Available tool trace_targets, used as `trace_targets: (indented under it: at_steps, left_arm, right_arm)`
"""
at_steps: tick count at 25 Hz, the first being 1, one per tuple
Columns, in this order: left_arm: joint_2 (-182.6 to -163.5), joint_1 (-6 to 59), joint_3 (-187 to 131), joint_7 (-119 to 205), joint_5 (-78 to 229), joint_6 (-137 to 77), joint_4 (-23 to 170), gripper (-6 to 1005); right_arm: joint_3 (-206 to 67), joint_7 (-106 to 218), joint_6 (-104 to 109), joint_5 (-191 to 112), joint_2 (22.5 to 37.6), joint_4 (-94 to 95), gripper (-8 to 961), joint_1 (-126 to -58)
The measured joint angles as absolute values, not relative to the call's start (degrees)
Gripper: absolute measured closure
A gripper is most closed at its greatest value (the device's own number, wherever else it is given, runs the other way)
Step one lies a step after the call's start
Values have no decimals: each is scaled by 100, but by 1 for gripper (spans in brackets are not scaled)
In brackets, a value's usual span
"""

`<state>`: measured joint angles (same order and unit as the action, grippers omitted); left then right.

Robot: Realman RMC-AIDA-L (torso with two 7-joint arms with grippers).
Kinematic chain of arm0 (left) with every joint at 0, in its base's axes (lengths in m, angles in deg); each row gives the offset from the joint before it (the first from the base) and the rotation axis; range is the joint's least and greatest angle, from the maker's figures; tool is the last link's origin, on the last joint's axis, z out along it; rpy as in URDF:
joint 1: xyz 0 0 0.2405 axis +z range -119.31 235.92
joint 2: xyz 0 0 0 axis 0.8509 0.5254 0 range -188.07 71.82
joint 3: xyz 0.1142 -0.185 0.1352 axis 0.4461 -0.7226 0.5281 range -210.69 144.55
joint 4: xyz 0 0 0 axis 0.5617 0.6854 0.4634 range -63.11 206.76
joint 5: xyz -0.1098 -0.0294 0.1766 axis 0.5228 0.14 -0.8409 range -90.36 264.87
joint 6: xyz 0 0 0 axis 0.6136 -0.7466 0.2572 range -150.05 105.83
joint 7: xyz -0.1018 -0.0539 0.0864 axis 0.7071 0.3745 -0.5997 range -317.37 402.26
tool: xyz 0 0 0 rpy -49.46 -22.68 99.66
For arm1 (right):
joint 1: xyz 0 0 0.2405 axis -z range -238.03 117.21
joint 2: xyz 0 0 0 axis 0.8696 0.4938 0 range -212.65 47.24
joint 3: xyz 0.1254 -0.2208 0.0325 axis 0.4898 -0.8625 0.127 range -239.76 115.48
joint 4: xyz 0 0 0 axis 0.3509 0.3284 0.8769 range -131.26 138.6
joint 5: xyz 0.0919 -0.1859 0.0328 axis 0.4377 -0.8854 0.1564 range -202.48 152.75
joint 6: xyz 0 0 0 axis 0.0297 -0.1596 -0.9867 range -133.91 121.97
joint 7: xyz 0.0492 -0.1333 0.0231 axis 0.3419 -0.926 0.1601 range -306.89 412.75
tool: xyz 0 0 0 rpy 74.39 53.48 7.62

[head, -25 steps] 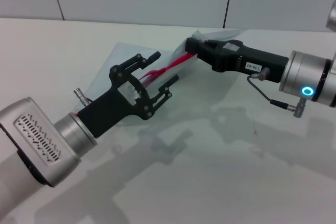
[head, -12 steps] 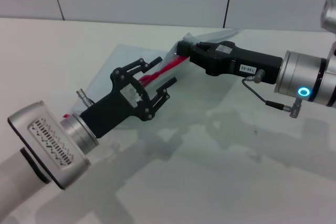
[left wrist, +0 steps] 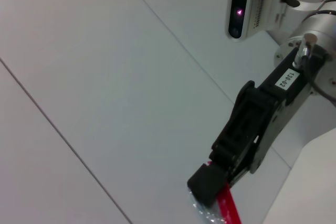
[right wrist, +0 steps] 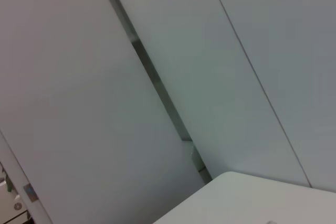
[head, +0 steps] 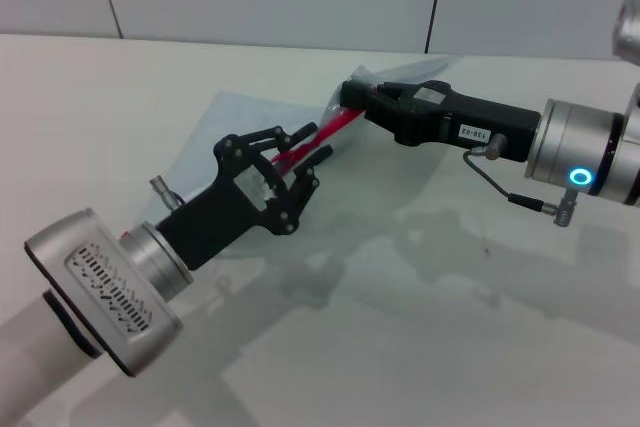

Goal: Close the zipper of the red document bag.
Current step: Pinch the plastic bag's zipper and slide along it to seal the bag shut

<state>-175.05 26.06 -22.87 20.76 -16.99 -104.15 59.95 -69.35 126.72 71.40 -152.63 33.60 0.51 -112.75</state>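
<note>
Change: left gripper (head: 300, 147) has narrowed since a second ago, its fingers drawn in around the zipper (head: 318, 137); right gripper (head: 352, 99) has slid a little leftward along the bag's far end.
Head view, bag: the bag (head: 235, 122) hangs over the white table (head: 450, 327), its far corner lifted and crumpled at the right gripper.
Head view, zipper: a red strip running diagonally from the left gripper up to the right one, raised off the table between them.
Head view, left gripper: fingers (head: 283, 134) narrow, pinched in around the red strip; whether they actually grip it, cannot tell.
Head view, right gripper: clamped tight on the bag's far end, right where the red strip stops.
Left wrist view: right gripper (left wrist: 206, 186) seen from across, black jaws closed on the red strip (left wrist: 227, 209), crinkled clear plastic (left wrist: 202, 211) bunched just beside it; grey wall panels behind.
Right wrist view: only wall panels (right wrist: 79, 77), a dark seam and a corner of the table (right wrist: 247, 198); no bag, no fingers showing.
</note>
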Motion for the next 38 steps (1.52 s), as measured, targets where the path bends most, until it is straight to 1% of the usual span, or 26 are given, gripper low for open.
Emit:
trace_targets:
  at_steps: [1,12,23,27,31,38]
  left_arm:
    - [-17507,2619,-2323,2074,-1698,-10416,5993,767]
    - [-17507,2713,-2656,1766,-1697,-10413,5855,815]
    - [-17495,2711,-2664,1780,-1698,-10404,5855,896]
    - [-17493,2712,-2665,1806,-1698,-10402,5855,906]
    - [-17493,2719,-2666,1812,-1697,-10399,5855,914]
    - [-17488,2746,-2666,1819,-1697,-10273,5855,916]
  right_arm:
    - [-6933,12673,7138,-15257,3359,50,919,-11270]
    - [-6899,12738,7111,-15220,3357,-5,920,-11198]
    - [-6910,12738,7041,-15221,3357,6,917,-11200]
    - [-6873,12729,7012,-15213,3357,-9,916,-11174]
    - [-6693,12716,6984,-15140,3342,-145,915,-10999]
    - [-5875,12811,7034,-15116,3321,-697,913,-10410]
